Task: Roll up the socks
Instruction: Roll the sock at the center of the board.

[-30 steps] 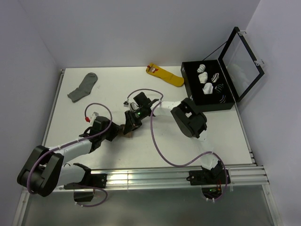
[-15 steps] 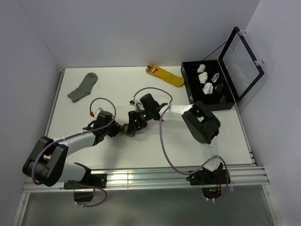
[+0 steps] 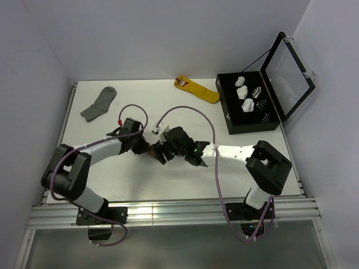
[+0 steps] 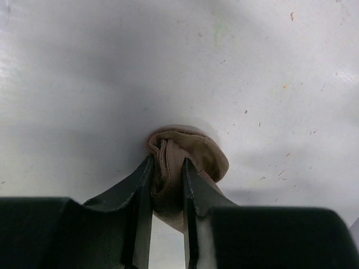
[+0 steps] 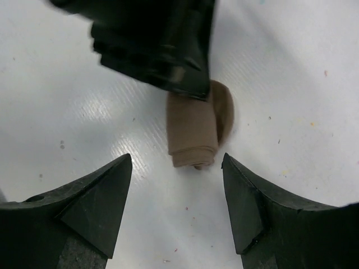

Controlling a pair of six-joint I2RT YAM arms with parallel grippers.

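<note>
At the near edge of the table [image 3: 140,95], the two arm bases sit bolted side by side, and both arms reach inward to meet near the middle of the white surface. Just past them, the left gripper [image 4: 167,162] stands narrow, its two dark fingers [image 4: 140,190] pinched onto the folded layers of the tan-brown sock [image 4: 196,154], which is wound into a short, thick roll lying on the table top. One end of the roll bulges out beyond the fingertips on the right in the left wrist view, and the fabric caught between the fingers is squeezed thin. Facing it from the other side, the right gripper [image 5: 175,158] stands wide, its two fingers apart on either side of the roll's free end without touching it; bare table shows between each fingertip and the fabric. From the right wrist the roll lies lengthwise, its far end hidden under the left gripper's dark body. The cuff's stripes cannot be made out in any view. Farther back on the left, a grey sock [image 3: 98,105] lies flat near the table's edge, well apart from the arms. Along the far edge, a yellow sock [image 3: 197,89] with a red tag lies at a slant. Beside it on the right, a black case [image 3: 224,101] stands with its lid [image 3: 289,70] up, and several rolled white and striped bundles [image 3: 247,95] rest inside.
</note>
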